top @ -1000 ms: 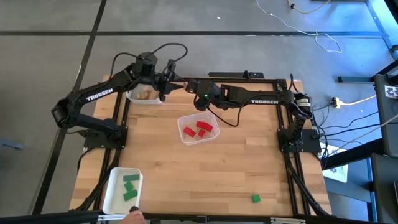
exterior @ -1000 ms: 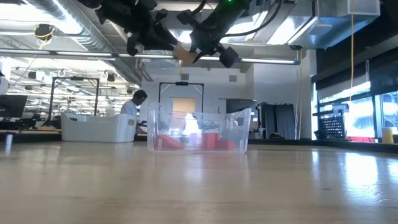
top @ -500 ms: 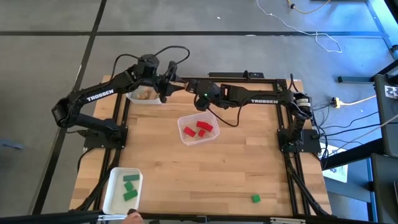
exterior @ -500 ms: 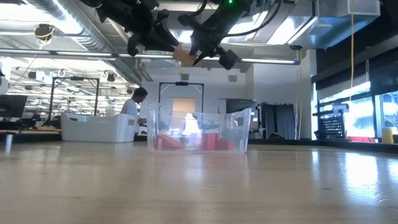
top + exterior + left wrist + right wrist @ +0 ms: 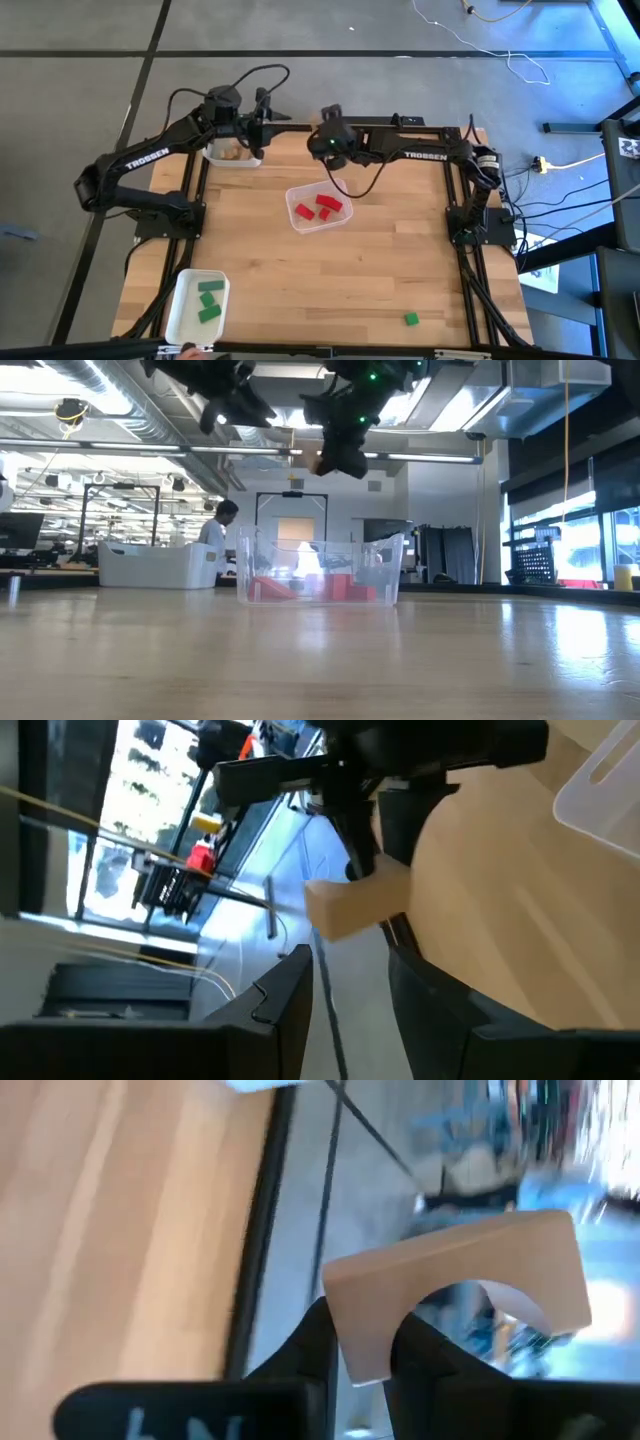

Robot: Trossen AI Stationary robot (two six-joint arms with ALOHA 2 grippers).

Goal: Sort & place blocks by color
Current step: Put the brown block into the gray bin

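Observation:
My right gripper (image 5: 365, 1355) is shut on a tan wooden arch-shaped block (image 5: 455, 1275), high over the table's far edge (image 5: 327, 118). The block also shows in the low view (image 5: 312, 462) and the left wrist view (image 5: 355, 905). My left gripper (image 5: 272, 116) stands open a short way to the left of it, nothing between its fingers (image 5: 290, 1005). Below the left gripper, a white tray (image 5: 215, 157) holds tan blocks. Red blocks (image 5: 318, 207) lie in a clear tray (image 5: 296, 222) and green blocks (image 5: 208, 300) in a white tray (image 5: 182, 320). My right gripper pinches one leg of the arch block (image 5: 360, 1320) between its two fingers (image 5: 315, 1340). The rest of the arch sticks out past the fingertips. The block is lifted clear, high above the table.
One green block (image 5: 411, 319) lies loose near the table's front right. The rest of the table's right side is bare wood (image 5: 400, 260). A black frame rail (image 5: 400, 125) runs along the far edge. In the low view a person (image 5: 215, 530) stands in the room beyond.
The two grippers stood close together with the tan block between them. My left gripper has drawn back and up, away from the block, toward the far left. My right gripper has rolled about its own line, turning the block with it, and shifted toward the far edge.

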